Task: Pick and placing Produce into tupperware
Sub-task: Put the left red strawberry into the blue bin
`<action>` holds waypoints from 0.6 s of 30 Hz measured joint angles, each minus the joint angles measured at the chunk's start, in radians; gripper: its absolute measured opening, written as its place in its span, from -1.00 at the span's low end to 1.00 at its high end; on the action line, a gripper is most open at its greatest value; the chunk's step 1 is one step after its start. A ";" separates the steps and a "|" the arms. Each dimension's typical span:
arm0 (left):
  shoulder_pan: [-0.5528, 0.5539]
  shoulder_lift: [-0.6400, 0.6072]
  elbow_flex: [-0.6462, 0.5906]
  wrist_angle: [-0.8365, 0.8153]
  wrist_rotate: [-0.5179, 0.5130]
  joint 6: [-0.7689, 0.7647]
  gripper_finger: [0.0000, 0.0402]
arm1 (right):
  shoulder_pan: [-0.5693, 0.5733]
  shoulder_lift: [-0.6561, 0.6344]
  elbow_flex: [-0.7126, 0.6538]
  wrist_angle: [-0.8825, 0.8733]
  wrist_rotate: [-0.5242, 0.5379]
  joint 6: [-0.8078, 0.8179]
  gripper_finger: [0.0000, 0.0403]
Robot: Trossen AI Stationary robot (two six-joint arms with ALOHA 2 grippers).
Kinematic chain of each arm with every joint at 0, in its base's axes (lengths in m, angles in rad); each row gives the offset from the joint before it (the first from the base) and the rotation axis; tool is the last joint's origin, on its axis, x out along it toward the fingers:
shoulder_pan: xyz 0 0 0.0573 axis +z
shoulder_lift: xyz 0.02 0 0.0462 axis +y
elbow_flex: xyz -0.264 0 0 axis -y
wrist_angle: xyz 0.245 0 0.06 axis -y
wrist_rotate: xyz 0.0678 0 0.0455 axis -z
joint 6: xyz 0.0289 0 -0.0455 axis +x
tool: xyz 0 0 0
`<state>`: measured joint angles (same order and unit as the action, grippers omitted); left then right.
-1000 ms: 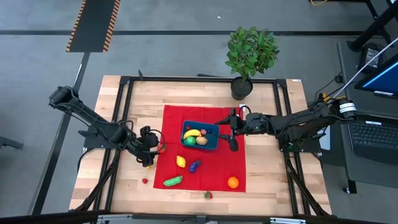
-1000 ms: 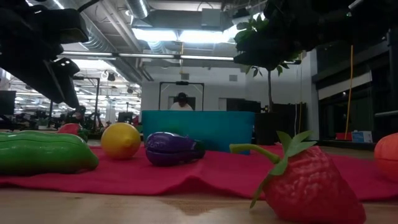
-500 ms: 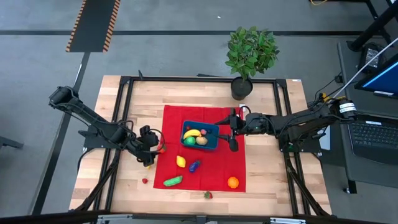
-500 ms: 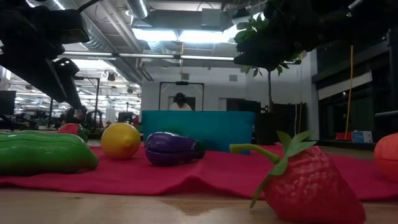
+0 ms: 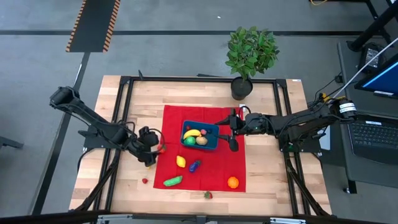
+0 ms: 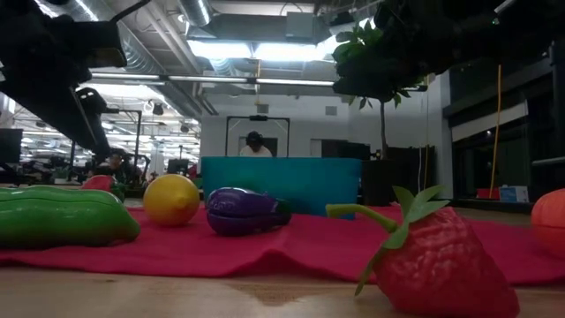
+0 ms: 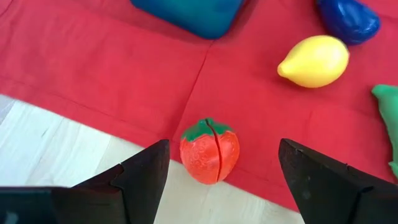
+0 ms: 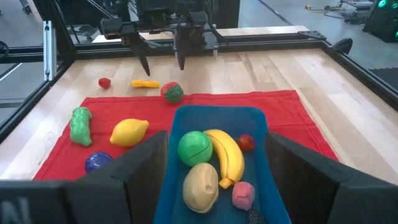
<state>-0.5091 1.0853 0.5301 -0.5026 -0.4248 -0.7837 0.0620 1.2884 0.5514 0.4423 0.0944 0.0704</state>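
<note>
The left gripper [image 5: 151, 147] hangs left of centre in the high view, fingers spread wide and empty, straddling a red tomato [image 7: 209, 150] on the red cloth's [image 7: 93, 56] edge. Next, I judge: lower, close, carry it to the tupperware [image 5: 200, 136] at centre. The right gripper [image 5: 231, 132], fingers apart and empty, waits beside it.

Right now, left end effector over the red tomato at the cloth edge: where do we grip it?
Grip the tomato across its round middle, coming straight down. It sits alone on the red cloth edge, centred between the open fingers of the left end effector, with free space both sides.
</note>
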 joint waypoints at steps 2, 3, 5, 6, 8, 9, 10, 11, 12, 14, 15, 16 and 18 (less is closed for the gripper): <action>0.000 0.022 0.000 -0.001 0.000 0.000 0.46 | 0.000 0.000 0.000 0.000 0.000 0.000 0.33; 0.001 0.034 0.000 0.000 0.000 0.000 0.46 | 0.000 0.000 0.000 0.000 0.000 0.000 0.33; 0.005 0.064 0.000 0.001 0.000 -0.002 0.46 | 0.000 0.000 0.000 -0.001 0.000 0.000 0.33; 0.008 0.081 0.000 0.002 0.000 -0.003 0.46 | 0.000 0.000 0.000 -0.001 0.000 0.000 0.33; 0.016 0.112 0.000 0.006 0.001 -0.003 0.46 | 0.000 0.000 0.000 0.000 0.000 0.000 0.33; 0.020 0.127 0.000 0.011 0.004 -0.003 0.46 | 0.000 0.000 0.000 0.000 0.000 0.000 0.33; 0.025 0.140 0.000 0.021 0.012 -0.003 0.46 | 0.000 0.000 0.000 -0.001 0.000 0.000 0.33; 0.031 0.152 0.000 0.031 0.022 -0.002 0.46 | 0.000 0.000 0.000 -0.001 0.000 0.000 0.33; 0.036 0.162 0.000 0.038 0.029 -0.002 0.46 | 0.000 0.000 0.000 0.000 0.000 0.000 0.33; 0.046 0.184 0.000 0.056 0.039 -0.002 0.46 | 0.000 0.000 0.000 -0.001 0.000 0.000 0.33; 0.050 0.192 0.000 0.059 0.044 -0.002 0.46 | 0.000 0.000 0.000 0.000 0.000 0.000 0.33; 0.054 0.201 0.000 0.061 0.049 -0.002 0.46 | 0.000 0.000 0.000 -0.001 0.000 0.000 0.33; 0.062 0.218 0.000 0.063 0.063 -0.001 0.46 | 0.000 0.000 0.000 -0.002 0.000 0.000 0.33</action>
<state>-0.4475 1.3033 0.5301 -0.4391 -0.3615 -0.7847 0.0624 1.2884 0.5514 0.4404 0.0944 0.0704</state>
